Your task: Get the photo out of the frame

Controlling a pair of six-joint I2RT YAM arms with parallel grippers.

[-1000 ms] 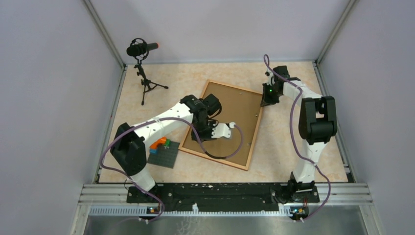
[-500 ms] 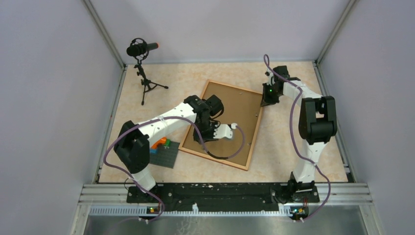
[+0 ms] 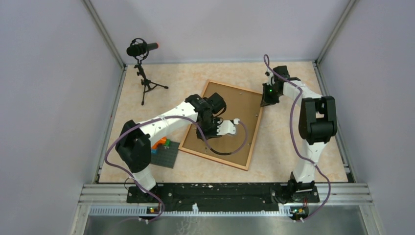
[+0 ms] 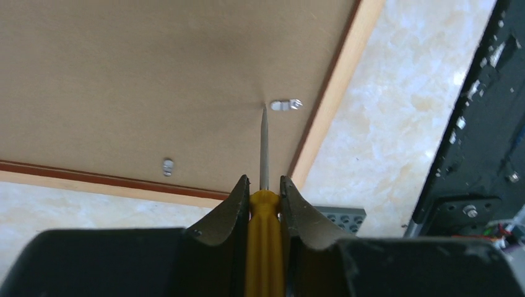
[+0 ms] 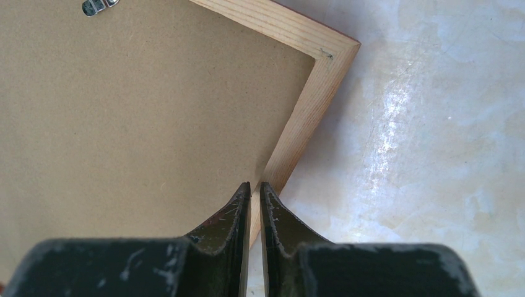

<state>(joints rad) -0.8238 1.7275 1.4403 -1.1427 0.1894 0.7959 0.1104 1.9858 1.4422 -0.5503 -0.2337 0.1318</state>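
Grey baseplate with a few bricks sits just beside the near-left corner of the frame, not in play. Frame lies face down on the table, fibreboard back up. The photo isn't visible; presumably it's under that board, print side down. Left gripper is over the near-left part of the back, fingers pinching the yellow handle of a screwdriver, shaft pointing ahead. Its tip is on or just off the board, right beside a small metal clip by the wooden border. Looks like the step is swinging that clip off the board. Come at the tab from the side at a low angle and push it round toward the border. Use light down-force so the tip doesn't skate or gouge the fibreboard and mark the print under it. Watch the handle doesn't rotate in the pinch. A second clip on the adjacent side looks to be over the board too, so it likely needs the same. Farther out, right gripper is at the far-right corner, fingers pressed almost together with nothing between them, over the border's inner edge. Can't tell if it's touching. It should bear down there so the frame doesn't slide on the smooth top. Microphone on its tripod is far left, well apart.
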